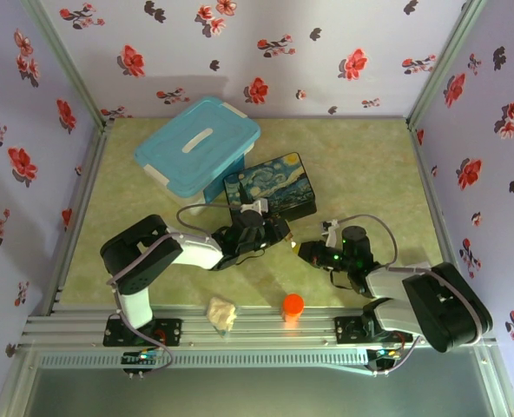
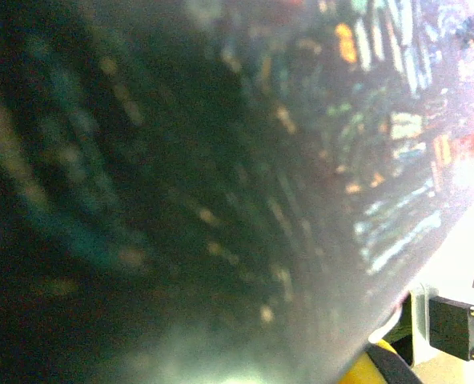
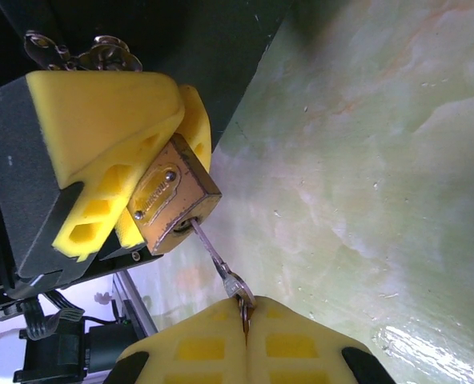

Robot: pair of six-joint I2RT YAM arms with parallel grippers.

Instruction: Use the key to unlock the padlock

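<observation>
Claws meet mid-tabletop from above: my left claw (image 1: 267, 233) sits by the near edge of the painted box (image 1: 270, 193), my right claw (image 1: 307, 252) faces it, with open tabletop (image 1: 370, 174) beyond. Left wrist: painted box, blurred, very close. Right wrist: left claw grips the padlock (image 3: 173, 196); right claw pinches the key (image 3: 219, 266), blade in the keyhole.

Tilted brass padlock (image 3: 171, 198) has the thin grey key (image 3: 218, 262) in its keyhole.

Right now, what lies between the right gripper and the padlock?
The key: its head is pinched in the right gripper, and its blade reaches into the keyhole of the padlock. The right wrist view shows this.
</observation>
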